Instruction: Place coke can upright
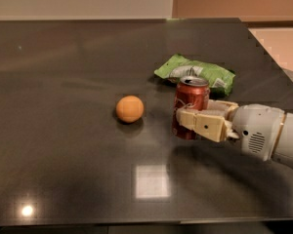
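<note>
We have the can upright, grip not yet released.
On the dark glossy table (63, 169), a round orange ball (130, 108) sits at nine o'clock of the dark red aluminium coke can (191, 95), and a crinkled green snack bag (198, 72) at twelve. The beige two-finger gripper (186, 117), entering from three o'clock, clamps the can's lower half. Next, we judge, the jaws lower the can to the table, then part and back straight out without tipping it.

Dark glossy table (63, 82) with an orange ball (130, 108) near its middle. A green crinkled snack bag (205, 73) lies farther back and to the right, just behind the gripper (189, 115), which is right of the ball. A square glare patch (152, 181) marks the front.
</note>
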Controlling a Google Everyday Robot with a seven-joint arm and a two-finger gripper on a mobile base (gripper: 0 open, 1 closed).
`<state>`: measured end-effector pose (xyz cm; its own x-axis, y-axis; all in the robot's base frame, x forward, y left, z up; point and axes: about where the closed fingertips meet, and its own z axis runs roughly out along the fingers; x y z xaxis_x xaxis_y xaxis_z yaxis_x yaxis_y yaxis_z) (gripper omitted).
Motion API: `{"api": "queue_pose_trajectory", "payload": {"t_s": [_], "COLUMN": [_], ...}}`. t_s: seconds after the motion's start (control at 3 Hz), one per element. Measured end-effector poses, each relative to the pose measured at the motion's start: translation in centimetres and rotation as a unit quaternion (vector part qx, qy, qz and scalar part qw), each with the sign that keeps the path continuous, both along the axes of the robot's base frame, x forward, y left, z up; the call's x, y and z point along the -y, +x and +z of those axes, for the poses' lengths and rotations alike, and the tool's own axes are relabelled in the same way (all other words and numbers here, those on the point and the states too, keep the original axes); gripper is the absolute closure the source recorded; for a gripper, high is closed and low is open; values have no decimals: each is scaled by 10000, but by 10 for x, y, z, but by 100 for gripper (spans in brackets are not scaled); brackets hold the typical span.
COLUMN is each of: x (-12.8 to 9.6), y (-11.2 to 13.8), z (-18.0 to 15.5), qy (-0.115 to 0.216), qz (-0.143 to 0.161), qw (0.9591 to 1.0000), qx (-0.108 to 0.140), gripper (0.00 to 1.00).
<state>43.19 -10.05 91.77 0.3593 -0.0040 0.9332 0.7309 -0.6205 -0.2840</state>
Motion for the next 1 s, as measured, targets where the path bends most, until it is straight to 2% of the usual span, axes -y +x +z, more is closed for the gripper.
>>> {"api": "queue_pose_trajectory", "payload": {"t_s": [0.33,1.0], "x": [4,10], "y": [-2,-11], "z": [-4,-19], "qy": [34,-451], "qz": [6,96], "qw": [9998,9968], "qx": [174,655], "gripper": [100,100]}}
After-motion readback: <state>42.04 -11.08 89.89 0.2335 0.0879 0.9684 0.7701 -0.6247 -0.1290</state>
